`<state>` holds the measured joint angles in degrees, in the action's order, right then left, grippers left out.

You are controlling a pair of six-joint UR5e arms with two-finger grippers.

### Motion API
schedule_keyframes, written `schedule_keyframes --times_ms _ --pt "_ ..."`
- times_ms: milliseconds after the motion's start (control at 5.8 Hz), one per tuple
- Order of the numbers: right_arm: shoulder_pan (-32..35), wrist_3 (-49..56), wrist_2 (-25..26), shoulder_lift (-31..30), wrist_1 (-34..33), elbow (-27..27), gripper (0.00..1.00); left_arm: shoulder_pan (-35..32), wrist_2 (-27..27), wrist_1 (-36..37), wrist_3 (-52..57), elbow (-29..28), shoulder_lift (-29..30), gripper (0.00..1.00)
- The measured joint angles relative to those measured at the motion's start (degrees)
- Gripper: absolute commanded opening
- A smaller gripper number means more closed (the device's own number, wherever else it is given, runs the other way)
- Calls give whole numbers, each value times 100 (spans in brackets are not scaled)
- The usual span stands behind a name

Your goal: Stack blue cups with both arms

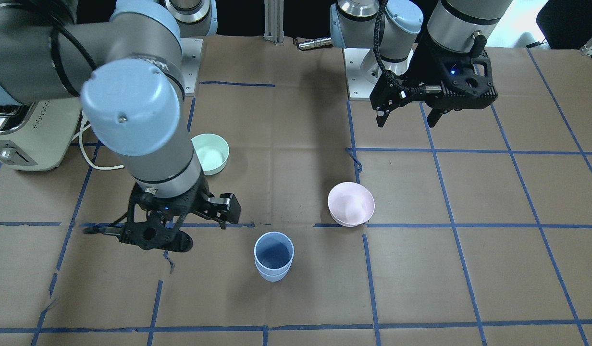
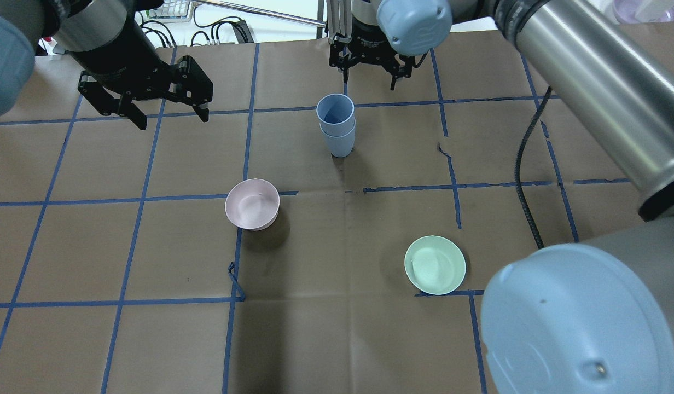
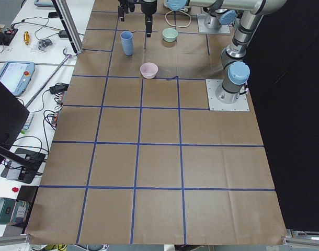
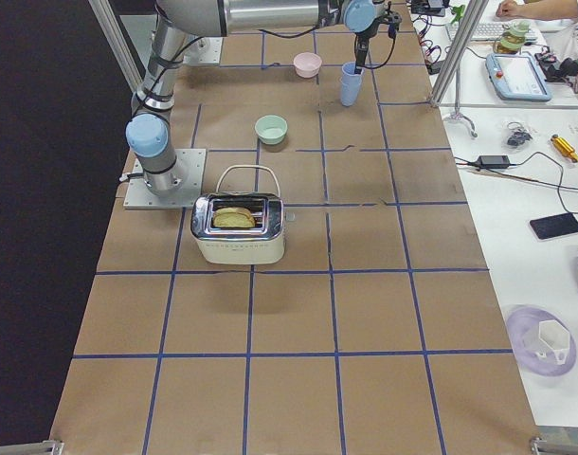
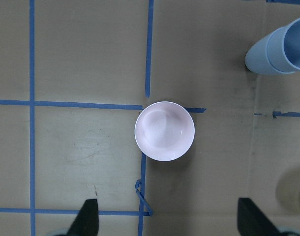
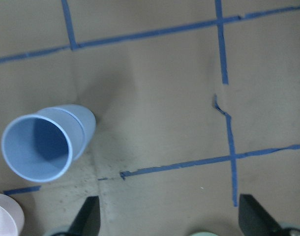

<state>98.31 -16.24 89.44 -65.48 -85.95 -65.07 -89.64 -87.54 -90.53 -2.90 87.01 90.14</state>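
The two blue cups (image 1: 274,257) stand nested, one inside the other, upright on the brown paper table cover; they also show in the overhead view (image 2: 336,123). My right gripper (image 2: 370,82) hovers open and empty just beyond the cups; its wrist view shows them at the lower left (image 6: 44,142). My left gripper (image 2: 172,119) is open and empty, well off to the side of the cups above the table. Its wrist view has the cups at the top right corner (image 5: 280,51).
A pink bowl (image 2: 252,204) sits near the table's middle, below the left gripper (image 5: 165,131). A mint-green bowl (image 2: 435,265) sits on the right arm's side. A cream toaster (image 4: 239,227) stands further along on that side. Blue tape lines grid the cover.
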Motion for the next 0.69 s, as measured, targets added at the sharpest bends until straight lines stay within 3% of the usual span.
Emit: schedule_keyframes --times_ms 345,690 --pt "-665 935 127 -1296 664 -1032 100 -1 3 0 0 8 -5 99" --pt "-948 1075 145 -2170 596 -1973 100 -1 8 0 0 19 -8 99"
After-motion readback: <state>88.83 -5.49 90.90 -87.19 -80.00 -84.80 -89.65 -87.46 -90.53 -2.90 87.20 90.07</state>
